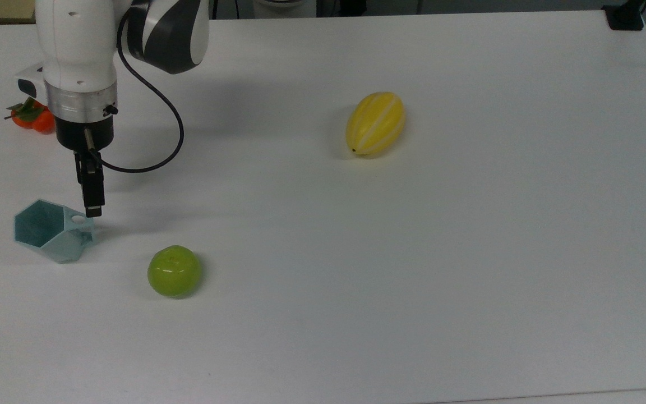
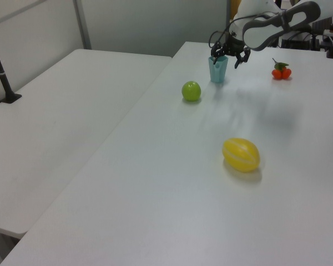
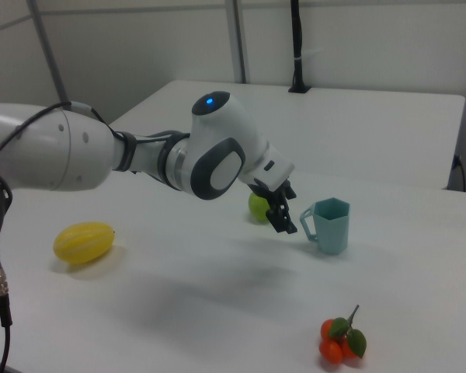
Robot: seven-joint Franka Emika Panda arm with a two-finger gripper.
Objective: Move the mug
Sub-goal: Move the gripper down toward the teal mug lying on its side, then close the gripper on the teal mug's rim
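We see the gripper (image 2: 228, 56) pointing down with its fingers spread apart, holding nothing. The mug (image 3: 330, 225) stands upright on the white table (image 1: 413, 252), just below the fingertips, its handle turned toward them. In the top view, a green apple (image 1: 174, 270) lies beyond the mug to the gripper's lower right, tangerines (image 1: 31, 116) sit behind the arm, and a yellow melon (image 1: 375, 123) is far right.
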